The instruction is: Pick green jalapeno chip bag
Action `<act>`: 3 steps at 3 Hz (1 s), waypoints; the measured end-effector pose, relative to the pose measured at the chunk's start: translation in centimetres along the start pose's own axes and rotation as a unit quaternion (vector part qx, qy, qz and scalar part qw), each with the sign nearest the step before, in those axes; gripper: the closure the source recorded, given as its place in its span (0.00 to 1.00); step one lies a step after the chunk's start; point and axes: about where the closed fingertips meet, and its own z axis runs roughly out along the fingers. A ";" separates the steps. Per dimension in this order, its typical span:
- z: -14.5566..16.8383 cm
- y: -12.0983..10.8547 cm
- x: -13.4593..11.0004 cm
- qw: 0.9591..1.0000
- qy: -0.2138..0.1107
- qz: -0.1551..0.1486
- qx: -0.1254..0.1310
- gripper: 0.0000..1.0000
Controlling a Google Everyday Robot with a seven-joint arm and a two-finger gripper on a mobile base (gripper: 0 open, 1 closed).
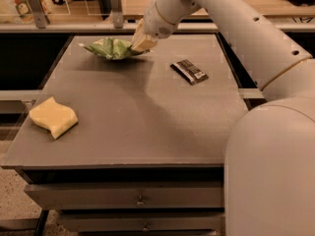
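Near your left lies the yellow sponge (53,117); farther right, the dark wrapper (189,71). At the far side of the table (147,136), your gripper (139,44) has its fingers pressed together, pinching the right end of the green jalapeno chip bag (109,48).

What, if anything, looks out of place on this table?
Nothing is spilled or broken. The green jalapeno chip bag near the far side looks crumpled, with the gripper at its right end. The dark wrapper lies askew.
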 end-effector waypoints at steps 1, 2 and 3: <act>-4.7 -2.4 0.4 1.000 0.003 0.002 0.026 1.00; -9.5 -4.6 0.1 0.998 0.014 -0.006 0.059 1.00; -13.2 -6.0 -0.7 0.995 0.029 -0.018 0.091 1.00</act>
